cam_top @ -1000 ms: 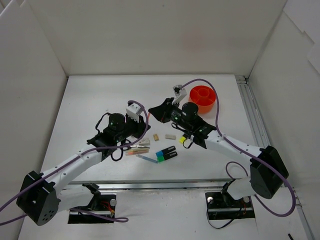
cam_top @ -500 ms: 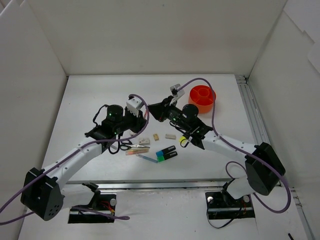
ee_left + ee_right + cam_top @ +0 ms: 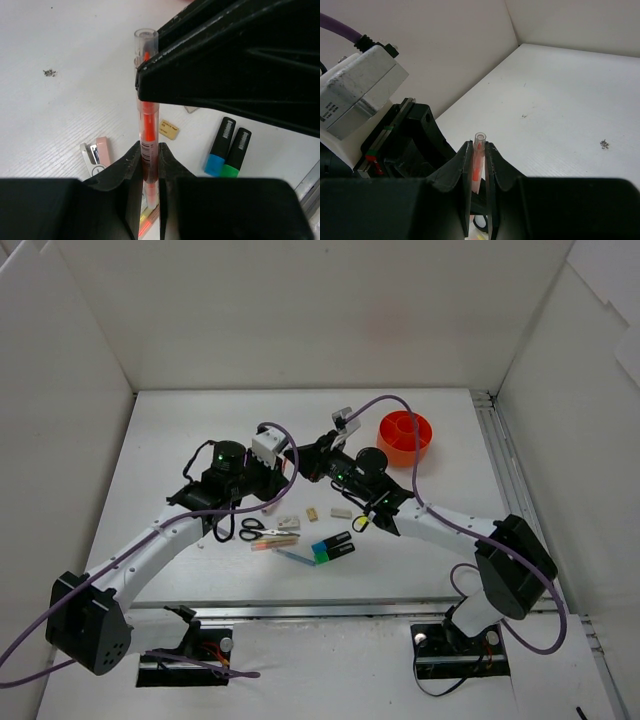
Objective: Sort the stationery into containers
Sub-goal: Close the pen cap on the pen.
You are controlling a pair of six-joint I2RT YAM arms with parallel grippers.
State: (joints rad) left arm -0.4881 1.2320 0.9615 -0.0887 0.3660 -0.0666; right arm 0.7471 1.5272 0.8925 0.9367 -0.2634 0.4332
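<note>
The white table (image 3: 180, 430) is boxed in by tall white walls (image 3: 300, 310) on the left, far and right sides. A metal rail (image 3: 505, 480) runs along its right edge. Bare surface spreads from the far wall to the arms and down the left side.

The two arms meet over the table's middle. The round orange plastic cup (image 3: 404, 453) stands in the far right part, apart from the rail and just beyond the right arm's wrist.

The loose stationery lies in a cluster on the near side of the grippers: black-handled scissors (image 3: 252, 530), a blue-ended black highlighter (image 3: 220, 146) touching a green-ended one (image 3: 236, 154), a beige eraser (image 3: 169, 129) and a pink eraser (image 3: 103, 150).

The overhead view hides the grip. The wrist views show it: the left gripper (image 3: 148, 150) is pinched narrow on the lower barrel of a thin clear pen with an orange core (image 3: 148, 122), held off the table. The right gripper (image 3: 479, 150) clamps the same pen nearer its clear cap end.
</note>
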